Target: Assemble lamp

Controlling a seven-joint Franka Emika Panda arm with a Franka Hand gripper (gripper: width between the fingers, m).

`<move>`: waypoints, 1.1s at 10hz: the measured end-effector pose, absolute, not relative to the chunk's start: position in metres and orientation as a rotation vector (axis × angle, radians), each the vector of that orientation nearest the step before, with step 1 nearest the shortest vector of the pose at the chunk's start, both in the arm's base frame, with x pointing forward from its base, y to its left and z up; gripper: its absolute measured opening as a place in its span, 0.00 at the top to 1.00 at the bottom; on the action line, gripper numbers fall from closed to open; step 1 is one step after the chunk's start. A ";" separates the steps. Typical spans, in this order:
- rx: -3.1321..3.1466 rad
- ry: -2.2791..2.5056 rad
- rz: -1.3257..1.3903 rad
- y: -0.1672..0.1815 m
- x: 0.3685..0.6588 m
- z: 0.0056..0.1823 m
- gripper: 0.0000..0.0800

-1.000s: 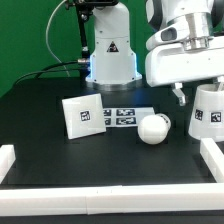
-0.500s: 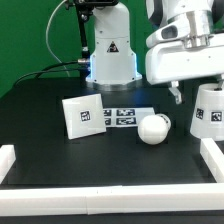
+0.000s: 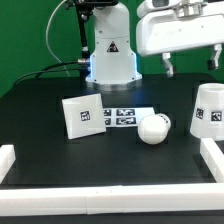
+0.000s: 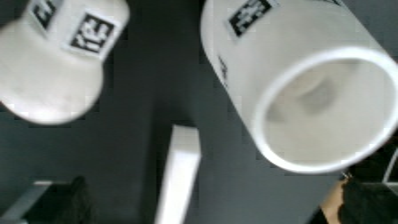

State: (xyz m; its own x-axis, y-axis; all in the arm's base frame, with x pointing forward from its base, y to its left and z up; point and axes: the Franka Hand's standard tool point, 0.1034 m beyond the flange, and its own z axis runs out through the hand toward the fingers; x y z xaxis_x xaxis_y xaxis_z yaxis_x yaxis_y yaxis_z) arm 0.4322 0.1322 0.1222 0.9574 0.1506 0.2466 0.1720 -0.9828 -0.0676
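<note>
The lamp lies in three loose white parts on the black table. The flat square base (image 3: 82,117) stands tilted at the exterior view's left. The round-headed bulb (image 3: 153,128) lies in the middle. The tapered shade (image 3: 208,110) stands at the exterior view's right. My gripper (image 3: 190,64) hangs high above the shade and bulb, open and empty. In the wrist view the bulb (image 4: 63,60) and the shade's open mouth (image 4: 302,85) lie well below the gripper (image 4: 214,205), with its dark fingertips (image 4: 54,200) spread wide apart.
The marker board (image 3: 125,117) lies flat between base and bulb. The robot's white body (image 3: 110,50) stands at the back. White rails (image 3: 110,190) border the table's front and sides; one rail shows in the wrist view (image 4: 178,170).
The gripper has risen well above the table, away from beside the shade. The lamp parts have not moved.
</note>
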 end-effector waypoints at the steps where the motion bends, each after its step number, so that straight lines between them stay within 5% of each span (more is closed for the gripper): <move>1: -3.034 -0.149 -0.243 0.139 0.448 0.129 0.13; 2: -3.009 -0.185 -0.361 0.146 0.476 0.146 0.13; 5: -3.026 -0.205 -0.331 0.134 0.460 0.131 0.13; 9: -3.052 -0.288 -0.234 0.039 0.454 0.125 0.13; 11: -3.054 -0.256 -0.211 0.033 0.452 0.123 0.13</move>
State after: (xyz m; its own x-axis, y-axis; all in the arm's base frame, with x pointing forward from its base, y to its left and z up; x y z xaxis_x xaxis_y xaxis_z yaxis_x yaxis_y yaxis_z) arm 0.4519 0.0326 0.1229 0.9767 0.1605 0.1422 0.1700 -0.9837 -0.0579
